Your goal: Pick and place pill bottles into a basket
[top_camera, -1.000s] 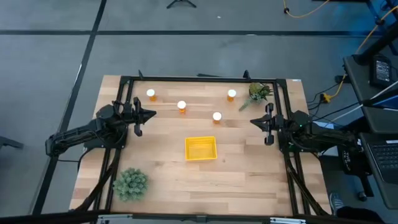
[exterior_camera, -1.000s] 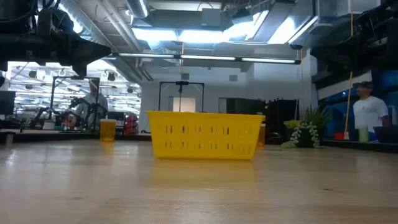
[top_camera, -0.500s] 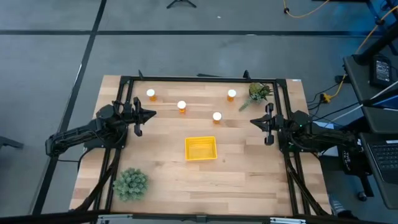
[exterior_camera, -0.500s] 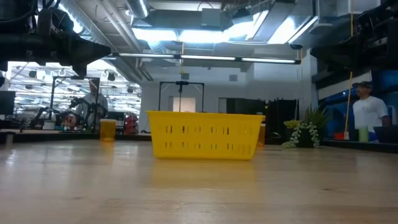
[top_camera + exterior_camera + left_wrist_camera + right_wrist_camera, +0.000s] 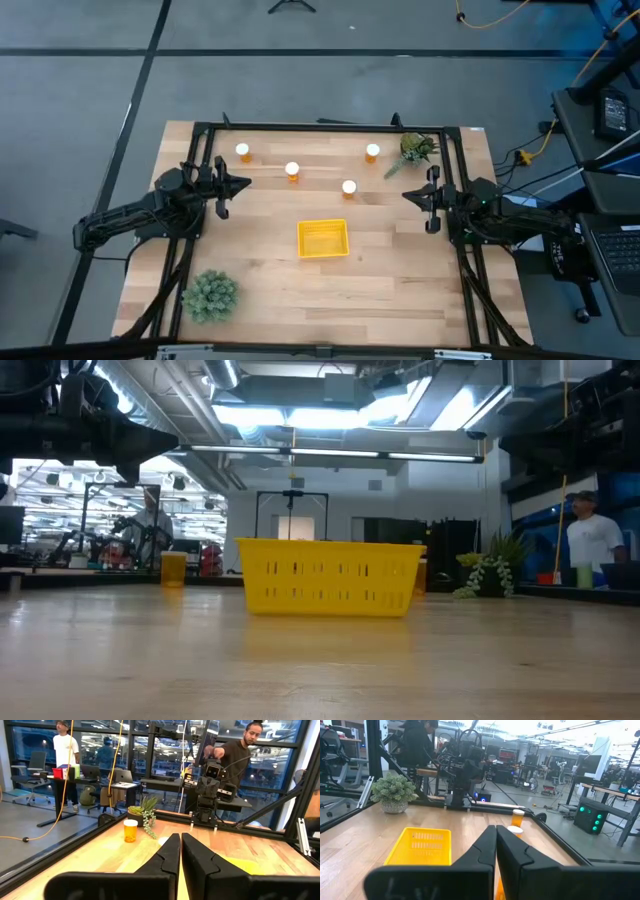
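Note:
Several orange pill bottles with white caps stand upright on the wooden table: at the far left (image 5: pixel 243 152), left of centre (image 5: pixel 292 170), at centre (image 5: pixel 349 187) and at the far right (image 5: pixel 372 152). The yellow basket (image 5: pixel 323 239) sits on the table's middle, nearer than the bottles; it also shows in the low view (image 5: pixel 328 576) and the right wrist view (image 5: pixel 421 847). My left gripper (image 5: pixel 243 184) is shut and empty at the table's left side. My right gripper (image 5: pixel 407 195) is shut and empty at the right side. Two bottles show in the left wrist view (image 5: pixel 130 830).
A round green plant (image 5: pixel 209 294) stands at the near left corner. A trailing plant in a pot (image 5: pixel 415 150) stands at the far right corner, close to one bottle. A black frame (image 5: pixel 330 128) runs along the table's edges. People stand in the room beyond the table.

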